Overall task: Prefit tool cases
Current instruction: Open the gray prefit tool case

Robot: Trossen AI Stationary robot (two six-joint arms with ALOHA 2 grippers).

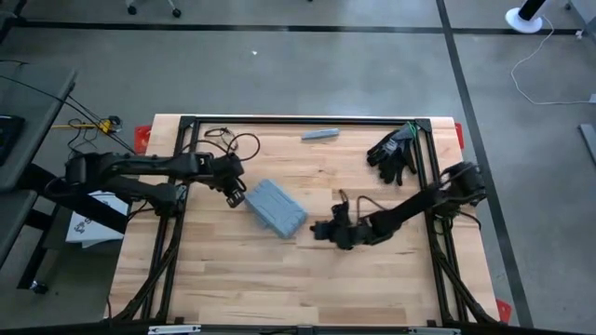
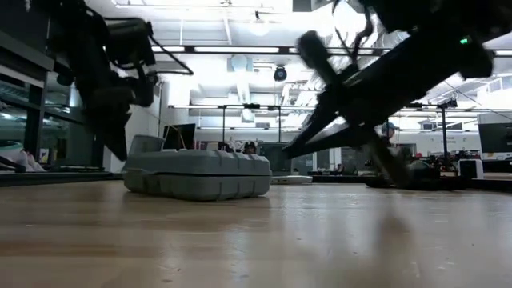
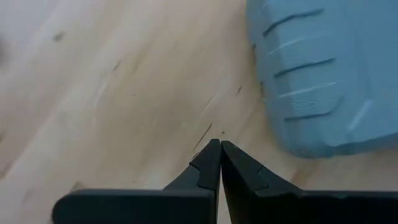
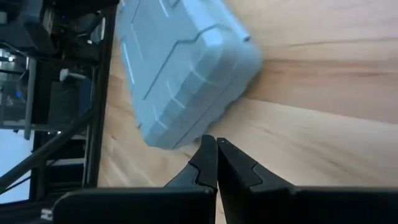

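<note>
Case: grey-blue ribbed plastic tool case (image 1: pixel 276 207), closed, flat mid-tabletop (image 1: pixel 233 270).
Left gripper (image 1: pixel 237 197): jaws pressed together, beside case.
Right gripper (image 1: pixel 317 230): jaws pressed together, empty.
Markings: none legible.

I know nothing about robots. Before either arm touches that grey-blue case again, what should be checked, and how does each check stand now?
1. Tool case closed, lying flat on the table: ok.
2. Left tool shut and empty, beside the case: ok.
3. Right tool shut and empty, near the case's other side: ok.
4. Black gloves and grey bar away from the case: ok.
5. Latch fastened: cannot tell.
</note>
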